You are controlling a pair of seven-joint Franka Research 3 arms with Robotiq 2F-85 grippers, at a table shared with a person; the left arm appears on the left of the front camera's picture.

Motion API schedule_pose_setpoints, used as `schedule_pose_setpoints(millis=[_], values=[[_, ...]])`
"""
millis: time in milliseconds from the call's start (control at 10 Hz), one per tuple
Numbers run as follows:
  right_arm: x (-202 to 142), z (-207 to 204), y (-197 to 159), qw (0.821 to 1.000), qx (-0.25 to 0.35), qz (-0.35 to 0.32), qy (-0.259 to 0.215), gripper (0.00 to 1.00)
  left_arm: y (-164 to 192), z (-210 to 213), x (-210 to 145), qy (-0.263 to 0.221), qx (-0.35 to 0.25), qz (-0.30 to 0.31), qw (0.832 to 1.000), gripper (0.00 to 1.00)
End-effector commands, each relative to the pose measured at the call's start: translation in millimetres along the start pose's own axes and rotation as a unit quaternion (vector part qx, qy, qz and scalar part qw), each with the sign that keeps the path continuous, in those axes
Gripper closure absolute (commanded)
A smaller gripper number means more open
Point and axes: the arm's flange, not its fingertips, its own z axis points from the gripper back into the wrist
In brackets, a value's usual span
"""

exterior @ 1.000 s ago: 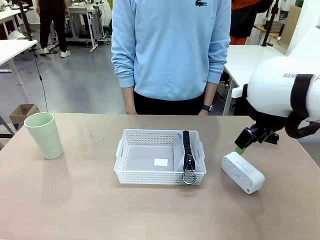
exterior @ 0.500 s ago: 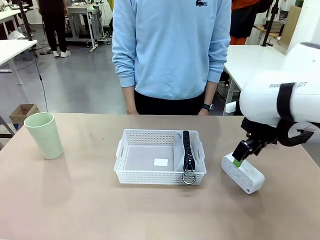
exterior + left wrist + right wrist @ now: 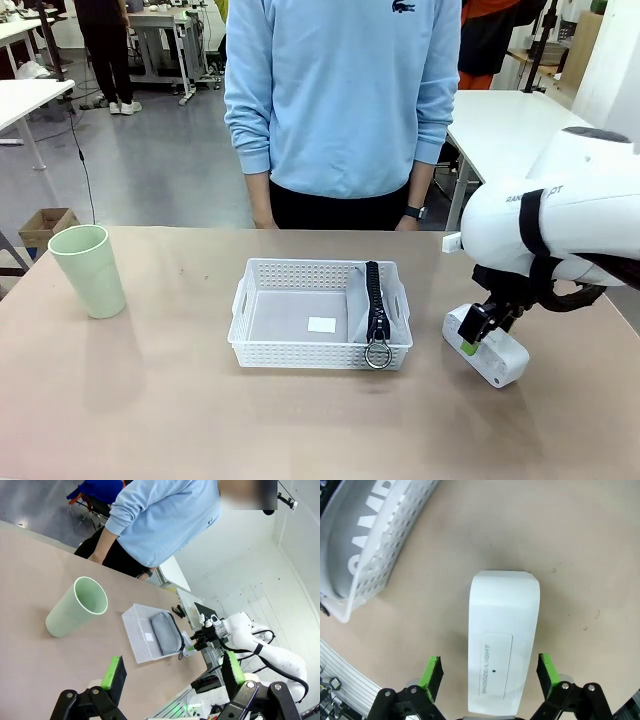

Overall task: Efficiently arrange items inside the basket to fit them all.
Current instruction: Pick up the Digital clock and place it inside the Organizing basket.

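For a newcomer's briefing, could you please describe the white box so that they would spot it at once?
Start at the perforated white basket mid-table. On the bare tabletop off its end on the robot's right lies the box, straddled by the open right gripper. Alone here, it is smooth, rounded and printed SNOOZE/LIGHT.

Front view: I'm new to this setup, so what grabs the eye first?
The right gripper, jaws open, straddles the white oblong box on the table right of the basket. The white basket sits mid-table with a grey zip pouch along its right side; a pale green cup stands far left.
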Motion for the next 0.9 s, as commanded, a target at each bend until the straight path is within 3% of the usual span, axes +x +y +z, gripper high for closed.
schedule_pose_setpoints(millis=[0, 400, 500, 600, 700, 800], values=[[-37.0, -29.0, 2.6, 1.000, -0.006, -0.011, -0.014, 0.00, -0.7, 0.0, 0.8, -0.005, -0.007, -0.010, 1.000, 0.00], [-37.2, -44.1, 1.2, 0.999, -0.012, -0.034, -0.015, 0.00, -0.7, 0.0, 0.8, -0.005, -0.007, -0.010, 1.000, 0.00], [-37.2, -44.5, -0.3, 0.999, -0.021, -0.042, -0.022, 0.11, -0.7, 0.0, 0.8, -0.005, -0.007, -0.010, 1.000, 0.00], [-37.8, -43.2, -2.3, 0.998, -0.032, -0.040, -0.026, 0.50, -0.7, 0.0, 0.8, -0.005, -0.007, -0.010, 1.000, 0.00], [-38.4, -41.8, -3.6, 0.998, -0.033, -0.043, -0.027, 0.70, -0.7, 0.0, 0.8, -0.005, -0.007, -0.010, 1.000, 0.00], [-39.0, -40.8, -4.3, 0.998, -0.033, -0.043, -0.027, 0.65, -0.7, 0.0, 0.8, -0.005, -0.007, -0.010, 1.000, 0.00]])
